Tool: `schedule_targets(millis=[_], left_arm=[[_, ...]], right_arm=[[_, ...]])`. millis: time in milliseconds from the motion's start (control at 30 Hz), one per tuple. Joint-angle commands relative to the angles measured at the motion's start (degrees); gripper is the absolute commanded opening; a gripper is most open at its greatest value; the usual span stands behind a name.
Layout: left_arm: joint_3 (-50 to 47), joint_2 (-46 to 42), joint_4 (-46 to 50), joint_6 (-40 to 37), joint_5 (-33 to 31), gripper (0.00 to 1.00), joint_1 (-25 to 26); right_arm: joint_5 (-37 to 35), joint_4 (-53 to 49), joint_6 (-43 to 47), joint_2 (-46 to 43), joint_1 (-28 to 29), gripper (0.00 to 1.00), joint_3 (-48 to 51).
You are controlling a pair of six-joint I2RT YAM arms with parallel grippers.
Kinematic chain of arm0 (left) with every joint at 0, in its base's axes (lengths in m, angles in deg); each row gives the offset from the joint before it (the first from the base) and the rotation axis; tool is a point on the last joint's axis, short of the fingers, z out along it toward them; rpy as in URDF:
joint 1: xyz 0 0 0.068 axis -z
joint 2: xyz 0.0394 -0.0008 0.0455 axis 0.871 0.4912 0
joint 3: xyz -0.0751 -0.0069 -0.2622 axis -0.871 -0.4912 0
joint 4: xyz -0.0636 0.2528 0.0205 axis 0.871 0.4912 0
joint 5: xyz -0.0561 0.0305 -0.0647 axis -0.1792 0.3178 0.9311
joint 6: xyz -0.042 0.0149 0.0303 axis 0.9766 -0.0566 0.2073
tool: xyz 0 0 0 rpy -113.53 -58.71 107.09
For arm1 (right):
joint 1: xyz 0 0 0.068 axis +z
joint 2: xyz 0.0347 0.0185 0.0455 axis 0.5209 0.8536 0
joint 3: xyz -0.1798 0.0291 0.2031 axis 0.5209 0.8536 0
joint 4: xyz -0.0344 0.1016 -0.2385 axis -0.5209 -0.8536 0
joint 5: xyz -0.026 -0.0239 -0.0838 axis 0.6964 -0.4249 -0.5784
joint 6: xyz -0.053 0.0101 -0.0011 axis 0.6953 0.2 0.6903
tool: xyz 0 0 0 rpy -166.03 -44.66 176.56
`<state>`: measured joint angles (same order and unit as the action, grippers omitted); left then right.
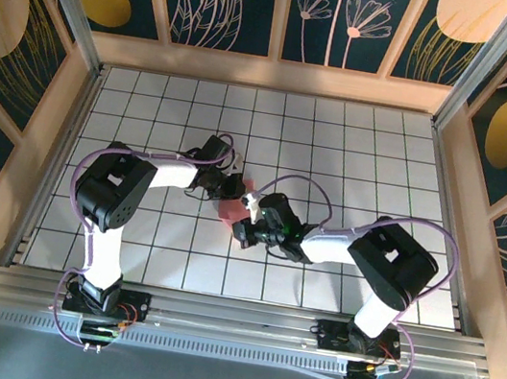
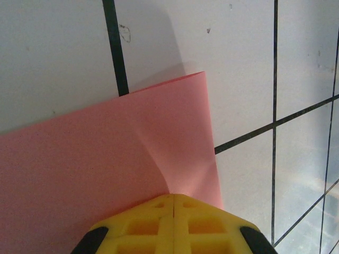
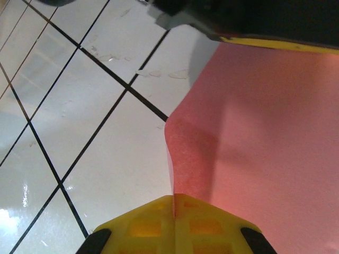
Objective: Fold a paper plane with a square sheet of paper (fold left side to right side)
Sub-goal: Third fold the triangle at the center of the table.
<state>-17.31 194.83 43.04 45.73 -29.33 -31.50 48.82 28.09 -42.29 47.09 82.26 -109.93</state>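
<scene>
Showing the square sheet of paper (image 1: 229,208), pink-red, lying near the middle of the white tiled bench (image 1: 359,139), well away from every edge. Pinching its far side and lifting a curl: left claw (image 2: 173,200), yellow fingers (image 2: 137,227) pressing together. Pinching its near side, buckling it upward: right claw (image 3: 174,200), likewise clamping tight.

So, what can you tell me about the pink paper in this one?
The paper is a thin, matte pink-red sheet, plain and unprinted. It sits over the white tiled table near the middle, between the two arms, which hide most of it from above. The left gripper is shut on one edge, raising a soft ridge that runs up the sheet. The right gripper is shut on another edge, which buckles upward there. No sharp crease shows.
</scene>
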Motion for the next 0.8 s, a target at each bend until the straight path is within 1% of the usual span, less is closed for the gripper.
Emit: schedule_targets(millis=[0,100,500,767], left_arm=[[-0.24,2.84,2.92,-1.43,-3.5,0.05,0.63],[-0.08,2.78,2.93,-1.34,-3.71,0.05,0.71],[0.19,2.99,3.3,-1.26,-4.16,0.05,1.07],[0.53,3.03,3.54,-1.34,-4.33,0.05,1.07]], right_arm=[[2.84,1.02,-3.5,-1.68,-1.68,0.0,0.62],[2.45,-1.31,-4.15,-0.89,-2.6,0.0,-0.42],[-2.77,-6.39,-5.08,0.06,-4.64,0.0,-2.9],[-3.85,-8.21,-4.49,0.99,-5.17,0.0,-4.53]])
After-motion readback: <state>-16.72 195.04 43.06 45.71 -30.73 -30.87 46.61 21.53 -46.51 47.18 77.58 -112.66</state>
